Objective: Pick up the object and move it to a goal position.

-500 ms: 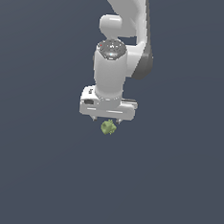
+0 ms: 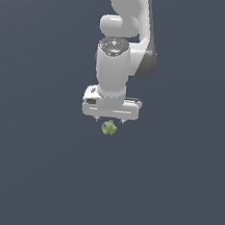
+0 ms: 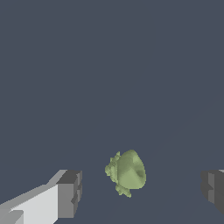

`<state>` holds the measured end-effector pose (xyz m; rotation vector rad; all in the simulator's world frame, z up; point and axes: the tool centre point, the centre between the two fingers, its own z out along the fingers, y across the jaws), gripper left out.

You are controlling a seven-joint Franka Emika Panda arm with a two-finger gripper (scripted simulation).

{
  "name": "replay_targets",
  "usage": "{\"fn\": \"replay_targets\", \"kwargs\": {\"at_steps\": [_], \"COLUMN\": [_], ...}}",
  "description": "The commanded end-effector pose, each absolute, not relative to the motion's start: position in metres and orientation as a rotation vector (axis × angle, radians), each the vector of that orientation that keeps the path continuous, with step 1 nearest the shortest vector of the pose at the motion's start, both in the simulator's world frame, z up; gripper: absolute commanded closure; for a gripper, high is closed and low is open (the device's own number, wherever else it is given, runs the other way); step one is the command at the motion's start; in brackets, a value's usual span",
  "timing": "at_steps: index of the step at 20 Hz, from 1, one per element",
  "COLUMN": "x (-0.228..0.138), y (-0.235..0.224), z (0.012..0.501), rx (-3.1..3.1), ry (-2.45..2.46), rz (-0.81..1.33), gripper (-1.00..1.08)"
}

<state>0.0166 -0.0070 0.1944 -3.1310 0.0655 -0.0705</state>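
Observation:
The object (image 2: 108, 128) is a small lumpy yellow-green lump lying on the dark grey floor, just below the white gripper (image 2: 110, 120) in the exterior view. In the wrist view the object (image 3: 126, 173) lies between the two dark finger pads (image 3: 70, 192), with wide gaps on both sides. The gripper (image 3: 142, 189) is open and touches nothing. The arm's white body hides the fingers in the exterior view, apart from two small tips.
A plain dark grey floor (image 2: 31, 175) fills both views. No other objects or edges show.
The gripper sits at almost the same spot above the object as half a second ago; any shift is very slight.

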Motion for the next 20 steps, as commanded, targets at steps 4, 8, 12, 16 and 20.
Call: {"fn": "replay_targets", "kwargs": {"at_steps": [4, 8, 12, 16, 20], "x": [0.018, 0.016, 0.013, 0.008, 0.0], "y": [-0.004, -0.004, -0.005, -0.007, -0.008], "z": [0.197, 0.193, 0.186, 0.174, 0.158], "rx": [-3.123, -3.125, -3.128, -3.131, -3.129], "ry": [0.071, 0.046, -0.013, -0.106, -0.235], "rz": [-0.078, -0.076, -0.07, -0.062, -0.05], "gripper": [-0.92, -0.92, -0.92, -0.92, -0.92]}}
